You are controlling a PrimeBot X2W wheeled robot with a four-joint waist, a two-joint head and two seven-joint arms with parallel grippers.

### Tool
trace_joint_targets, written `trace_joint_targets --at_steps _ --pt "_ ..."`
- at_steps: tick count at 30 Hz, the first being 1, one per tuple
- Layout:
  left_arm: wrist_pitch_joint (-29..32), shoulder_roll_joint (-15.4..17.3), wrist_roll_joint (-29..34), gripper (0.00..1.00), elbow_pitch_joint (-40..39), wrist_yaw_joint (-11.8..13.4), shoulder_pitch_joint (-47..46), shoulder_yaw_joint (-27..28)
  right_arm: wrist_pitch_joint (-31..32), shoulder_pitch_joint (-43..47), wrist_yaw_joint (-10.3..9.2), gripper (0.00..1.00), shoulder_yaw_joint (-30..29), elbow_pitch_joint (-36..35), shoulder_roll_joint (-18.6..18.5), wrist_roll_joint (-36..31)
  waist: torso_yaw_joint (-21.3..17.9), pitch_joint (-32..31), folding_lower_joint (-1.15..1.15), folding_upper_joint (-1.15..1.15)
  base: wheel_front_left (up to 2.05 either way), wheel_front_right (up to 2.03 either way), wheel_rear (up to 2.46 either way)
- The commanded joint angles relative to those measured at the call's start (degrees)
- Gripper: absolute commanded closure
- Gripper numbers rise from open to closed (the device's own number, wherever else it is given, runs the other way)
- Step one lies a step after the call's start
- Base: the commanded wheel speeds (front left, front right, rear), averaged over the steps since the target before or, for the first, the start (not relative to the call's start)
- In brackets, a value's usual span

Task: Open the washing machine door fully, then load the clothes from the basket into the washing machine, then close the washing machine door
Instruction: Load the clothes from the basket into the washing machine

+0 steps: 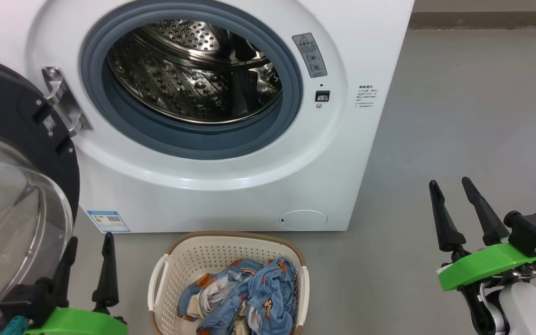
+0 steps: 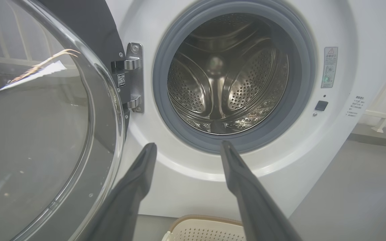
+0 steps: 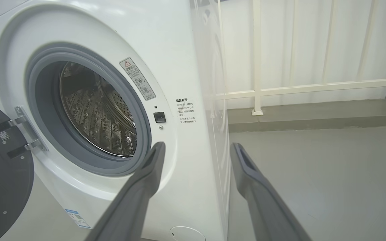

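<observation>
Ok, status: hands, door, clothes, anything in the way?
Left hand, right hand open, empty. Washing machine door swung wide; clothes in basket, none in drum. Its glass close beside left hand.

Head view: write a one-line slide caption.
With the washing machine door open, clothes lie in the basket; left gripper and right gripper open, empty.

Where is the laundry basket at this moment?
Head view, bottom centre: the basket stands on the floor right in front of the washing machine, below the open drum, with the clothes inside.
</observation>
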Motion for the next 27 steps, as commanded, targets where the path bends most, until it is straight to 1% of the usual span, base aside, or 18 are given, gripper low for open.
trace_joint_targets --at_steps 1,9,17,27 --pt "-0.61 1.21 0.58 0.0 -1.17 -0.3 -2.58 2.36 -0.7 -1.66 0.32 0.0 0.88 -1.25 -0.45 -0.11 0.0 0.07 0.0 0.0 0.0 0.0 0.0" --pt "-0.61 0.9 0.78 0.0 -1.33 -0.32 -2.8 2.18 -0.7 -2.2 0.32 0.0 0.73 -1.69 -0.4 -0.22 -0.75 1.7 0.0 0.0 0.0 0.0 0.0" --pt "-0.46 0.27 1.02 0.0 -0.07 -1.1 -5.62 0.55 -0.7 -3.1 0.32 0.0 0.1 -2.56 -1.52 -1.0 -1.85 6.15 0.0 0.0 0.0 0.0 0.0" --pt "-0.04 -1.57 0.49 0.0 7.53 -2.06 -10.14 -1.32 -0.7 -5.11 0.32 0.0 -0.04 -3.86 -1.49 -1.8 -4.81 12.8 0.0 0.0 0.0 0.0 0.0"
